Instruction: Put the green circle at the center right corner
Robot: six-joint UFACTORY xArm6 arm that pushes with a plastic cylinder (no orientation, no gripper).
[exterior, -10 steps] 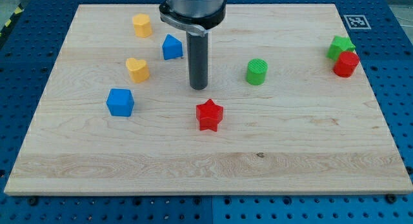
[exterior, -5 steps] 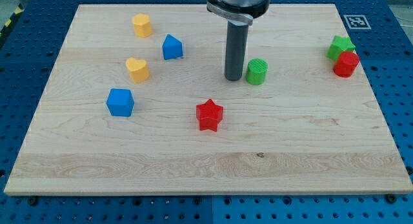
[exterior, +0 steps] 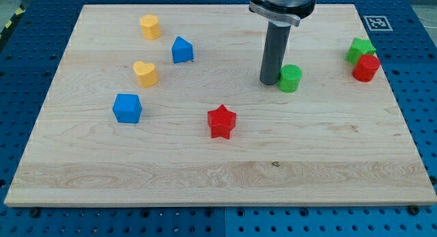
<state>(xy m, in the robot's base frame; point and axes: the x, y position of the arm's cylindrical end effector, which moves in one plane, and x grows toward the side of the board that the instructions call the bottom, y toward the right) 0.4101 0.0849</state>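
The green circle (exterior: pixel 290 78) is a short green cylinder standing right of the board's middle. My tip (exterior: pixel 270 82) is at its left side, touching it or nearly so. The dark rod rises from there to the view's top. The board's right edge (exterior: pixel 403 107) lies well to the right of the green circle.
A green star (exterior: pixel 360 50) and a red cylinder (exterior: pixel 366 67) sit together near the right edge. A red star (exterior: pixel 222 121) lies below and left of my tip. A blue cube (exterior: pixel 128 108), a yellow heart (exterior: pixel 145 73), a blue house-shaped block (exterior: pixel 181 50) and a yellow block (exterior: pixel 150 26) are on the left.
My tip has moved right from the board's middle to the green circle and has pushed it a little to the right. The other blocks have not moved.
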